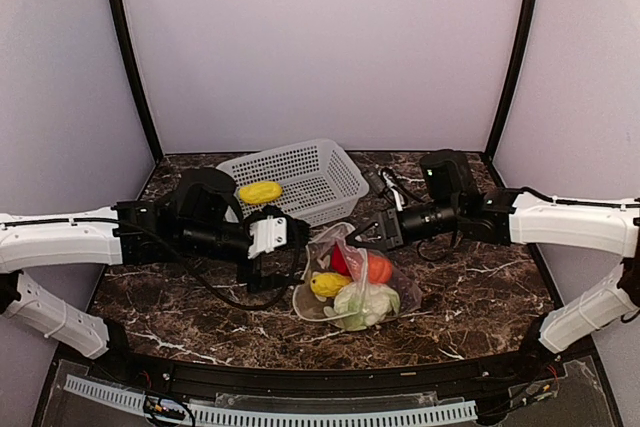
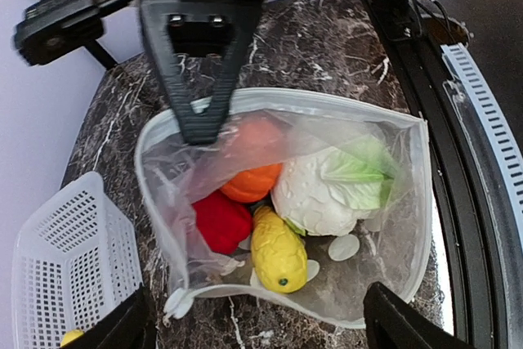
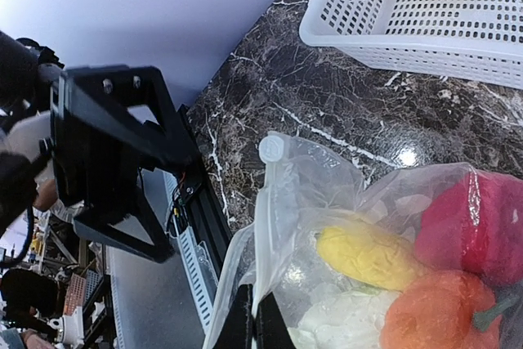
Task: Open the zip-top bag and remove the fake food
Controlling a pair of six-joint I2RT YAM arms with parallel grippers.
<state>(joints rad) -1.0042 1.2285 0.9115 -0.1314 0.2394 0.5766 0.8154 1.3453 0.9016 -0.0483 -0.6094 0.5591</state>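
Note:
The zip-top bag (image 1: pixel 352 292) lies on the marble table (image 1: pixel 480 297) with its mouth open. Inside it are a yellow piece (image 2: pixel 279 250), a red piece (image 2: pixel 219 222), an orange piece (image 2: pixel 254 180) and a pale green-white leafy piece (image 2: pixel 327 190). A second yellow piece (image 1: pixel 260 192) lies in the white basket (image 1: pixel 320 169). No purple grapes show. My right gripper (image 3: pixel 255 322) is shut on the bag's top edge by the zip strip and holds it up; it also shows in the left wrist view (image 2: pixel 198 124). My left gripper (image 2: pixel 261 334) is open and empty, just left of the bag's mouth.
The white perforated basket (image 3: pixel 458 30) stands behind the bag toward the back wall. The table's near edge has a black rail and a white slotted strip (image 2: pixel 490 120). The left arm (image 3: pixel 106 153) sits close to the bag's left side.

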